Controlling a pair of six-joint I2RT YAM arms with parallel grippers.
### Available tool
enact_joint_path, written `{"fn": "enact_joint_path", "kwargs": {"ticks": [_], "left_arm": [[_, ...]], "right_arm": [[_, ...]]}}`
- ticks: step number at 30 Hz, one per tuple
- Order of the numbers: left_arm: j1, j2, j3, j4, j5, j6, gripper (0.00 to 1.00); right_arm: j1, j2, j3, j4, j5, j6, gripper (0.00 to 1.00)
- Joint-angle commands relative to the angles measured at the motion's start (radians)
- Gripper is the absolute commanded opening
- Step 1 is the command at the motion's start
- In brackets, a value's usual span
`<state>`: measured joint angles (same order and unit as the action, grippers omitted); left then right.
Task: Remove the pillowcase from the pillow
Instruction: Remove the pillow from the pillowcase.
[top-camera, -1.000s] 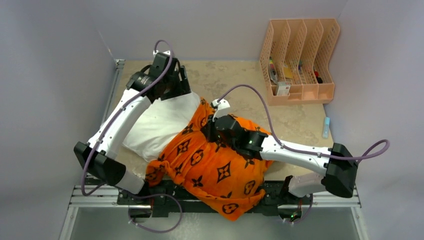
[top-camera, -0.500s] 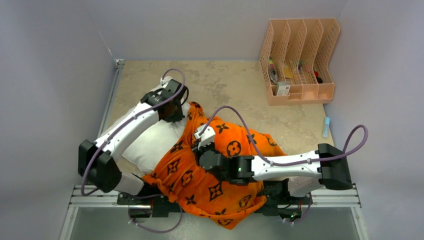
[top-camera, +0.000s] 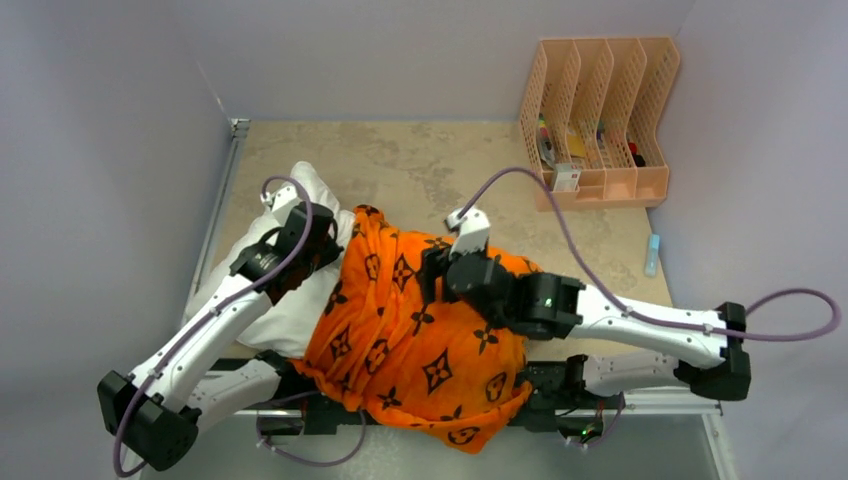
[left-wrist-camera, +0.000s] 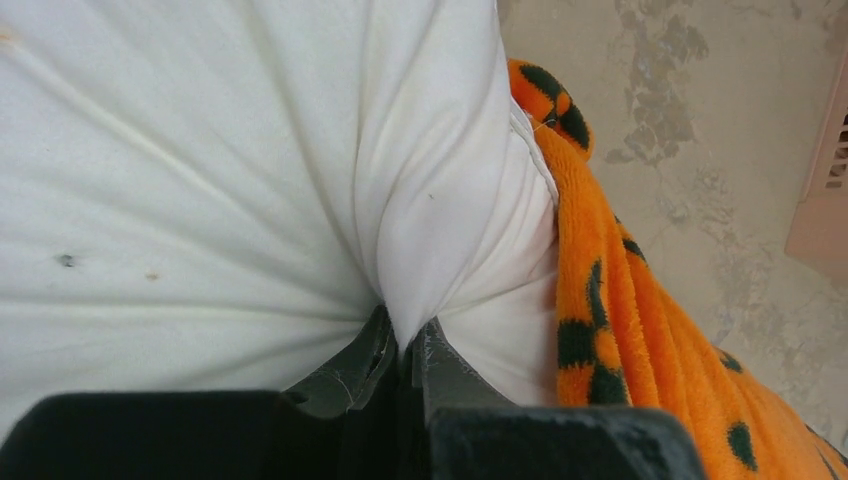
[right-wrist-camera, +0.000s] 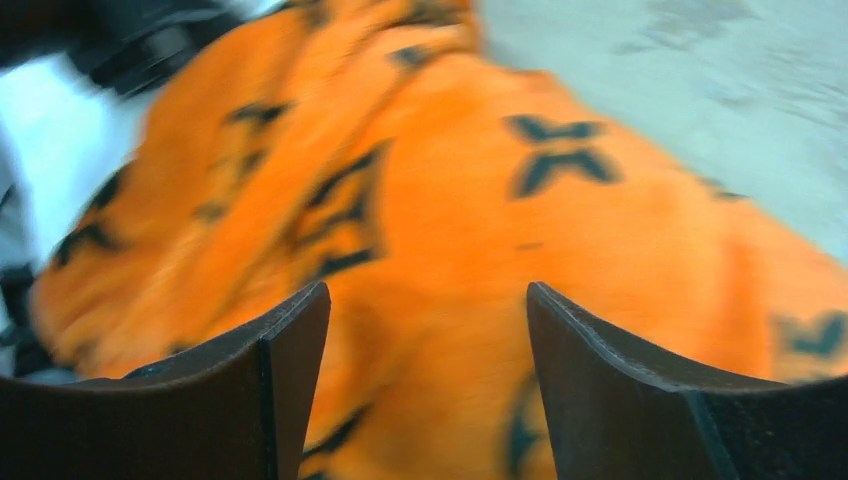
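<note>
**Pillowcase** (top-camera: 420, 340): orange plush with black motifs. It was bunched over the near right portion of the pillow (top-camera: 290, 305), on the counter (top-camera: 450, 170) just ahead of the arm bases.

**Pillow:** white, with its far left end bare. Removal was judged partway done: the covered part had yet to be drawn out.

**Left hand** (left-wrist-camera: 405, 345): pinched shut on a fold of the bare pillow fabric, just beside the pillowcase's edge.

**Right hand** (right-wrist-camera: 428, 295): fingers apart above the pillowcase, gripping nothing; the view was blurred.

**File rack** (top-camera: 662, 100): peach plastic, at the far right corner. Its compartments held small items, one of them a white box; the others were too small to name.
</note>
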<state>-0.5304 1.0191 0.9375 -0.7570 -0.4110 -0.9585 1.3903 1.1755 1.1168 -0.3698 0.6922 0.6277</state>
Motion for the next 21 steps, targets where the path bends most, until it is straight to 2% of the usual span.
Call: {"fn": "enact_joint_path", "kwargs": {"ticks": [1, 5, 7, 8, 9, 10, 12, 14, 17, 19, 21], "left_arm": [[0.004, -0.059, -0.075, -0.207, -0.024, -0.042, 0.0], [0.004, -0.093, -0.093, -0.206, -0.007, -0.045, 0.0], [0.004, -0.101, -0.097, -0.199, 0.013, -0.038, 0.0], [0.005, -0.105, -0.098, -0.205, 0.014, -0.038, 0.0], [0.004, -0.111, -0.096, -0.217, 0.001, -0.047, 0.0], [0.004, -0.123, -0.091, -0.239, -0.019, -0.068, 0.0], [0.005, -0.196, -0.092, -0.265, -0.083, -0.132, 0.0], [0.005, -0.293, -0.112, -0.259, -0.131, -0.206, 0.0], [0.005, -0.375, -0.132, -0.268, -0.18, -0.277, 0.0], [0.005, -0.367, -0.135, -0.301, -0.192, -0.293, 0.0], [0.004, -0.35, -0.145, -0.313, -0.192, -0.298, 0.0]], "right_arm": [[-0.153, -0.054, 0.027, -0.27, -0.102, 0.115, 0.77], [-0.212, -0.011, 0.028, -0.281, -0.183, 0.114, 0.91], [-0.258, 0.086, 0.093, -0.342, -0.252, 0.084, 0.89], [-0.269, 0.156, 0.142, -0.406, -0.234, 0.097, 0.77], [-0.27, 0.213, 0.197, -0.475, -0.166, 0.128, 0.56], [-0.269, 0.248, 0.226, -0.525, -0.124, 0.15, 0.4], [-0.27, 0.254, 0.203, -0.563, -0.082, 0.182, 0.14], [-0.293, 0.218, 0.11, -0.571, -0.024, 0.212, 0.0], [-0.39, 0.153, -0.008, -0.612, 0.009, 0.261, 0.0], [-0.475, 0.1, -0.072, -0.615, 0.016, 0.277, 0.0], [-0.559, 0.041, -0.121, -0.568, -0.029, 0.222, 0.0]]}}
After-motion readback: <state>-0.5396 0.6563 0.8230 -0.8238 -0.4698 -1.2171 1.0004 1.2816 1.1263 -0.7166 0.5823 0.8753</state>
